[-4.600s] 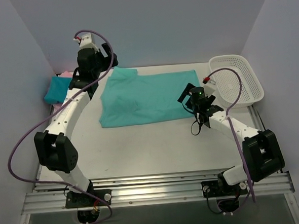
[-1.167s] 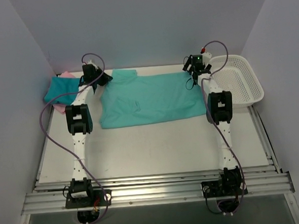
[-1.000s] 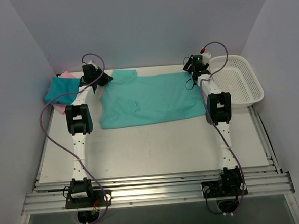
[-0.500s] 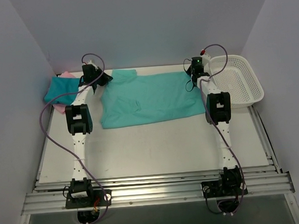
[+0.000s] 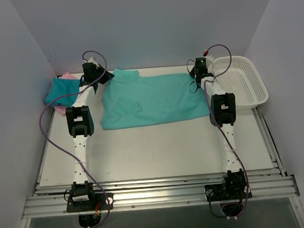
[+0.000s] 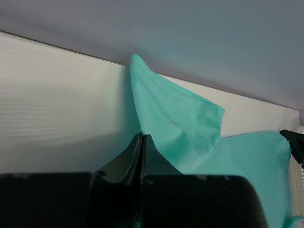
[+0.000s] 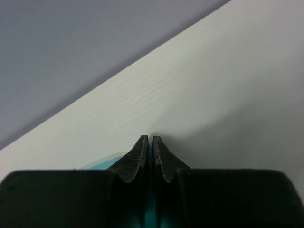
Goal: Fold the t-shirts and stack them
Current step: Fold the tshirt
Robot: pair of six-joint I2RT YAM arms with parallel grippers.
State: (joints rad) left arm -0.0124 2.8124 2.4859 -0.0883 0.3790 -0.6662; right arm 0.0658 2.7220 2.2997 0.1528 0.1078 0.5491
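Teal-green t-shirt [image 5: 151, 101] lay spread flat on the table [image 5: 144, 150], with the left gripper [image 6: 142, 138] and right gripper [image 7: 150, 139] both pinched shut on its far corners, probably so they could fold it over together.

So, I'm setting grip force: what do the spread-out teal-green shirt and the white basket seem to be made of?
Light teal-green shirt: soft matte cloth, likely cotton knit; it peaks and creases where the left gripper pinches it. Basket: rigid white plastic, apparently moulded mesh with regular holes.
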